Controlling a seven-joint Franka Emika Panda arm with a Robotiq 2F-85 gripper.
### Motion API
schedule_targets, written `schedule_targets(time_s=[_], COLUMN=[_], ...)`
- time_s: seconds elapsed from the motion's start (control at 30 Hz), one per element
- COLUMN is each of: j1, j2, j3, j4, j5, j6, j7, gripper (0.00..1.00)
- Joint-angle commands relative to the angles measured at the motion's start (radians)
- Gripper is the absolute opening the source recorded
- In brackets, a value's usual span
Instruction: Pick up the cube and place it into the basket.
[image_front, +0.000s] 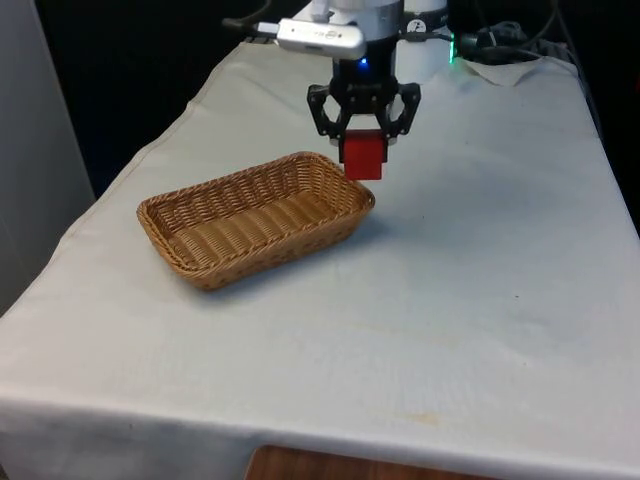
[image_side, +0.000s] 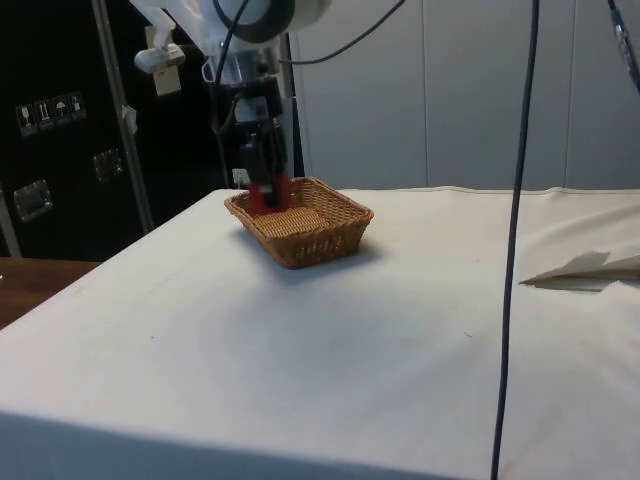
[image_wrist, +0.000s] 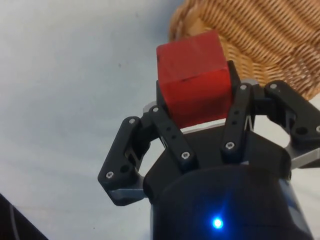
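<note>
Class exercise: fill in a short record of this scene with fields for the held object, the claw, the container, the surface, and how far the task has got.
Held object: red cube, lifted off the table
Claw: black claw shut on the cube, beside the basket's corner
Container: woven wicker basket, rectangular, nothing seen inside
Cube versus basket: raised near the rim at the front view's right end; whether it is over the inside cannot be told
Surface: table under a white cloth
Task stage: cube picked up, not yet placed in the basket

Even, bright overhead light; soft shadow beside the basket (image_front: 255, 218); the wrist view slightly soft.
</note>
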Motion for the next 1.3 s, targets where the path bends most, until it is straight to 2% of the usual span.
schedule_targets(time_s=[0.0,0.2,0.27,0.53,0.57,0.63,0.83,0.87,0.9,1.13,1.17,1.2,1.27], j1=[-0.007,-0.002,0.000,0.004,0.000,0.005,0.005,0.001,0.005,0.008,0.002,0.008,0.007], j2=[0.006,0.023,0.023,0.014,0.021,0.013,0.018,0.019,0.021,0.040,0.037,0.042,0.048], j3=[0.000,-0.034,-0.035,-0.066,-0.061,-0.069,-0.076,-0.071,-0.078,-0.090,-0.082,-0.091,-0.094], j4=[0.010,0.029,0.027,0.005,0.015,-0.001,-0.013,-0.009,-0.014,-0.013,-0.012,-0.013,-0.013], j5=[0.006,-0.007,-0.002,-0.040,-0.028,-0.045,-0.057,-0.047,-0.059,-0.084,-0.069,-0.087,-0.100], j6=[-0.012,-0.019,-0.014,-0.005,-0.014,-0.002,0.013,0.002,0.016,0.041,0.028,0.043,0.052], j7=[-0.008,-0.017,-0.018,-0.018,-0.022,-0.017,-0.010,-0.018,-0.006,0.040,0.023,0.046,0.067], gripper=[0.00,0.00,0.00,0.00,0.00,0.00,0.00,0.00,0.00,0.00,0.00,0.00,0.00])
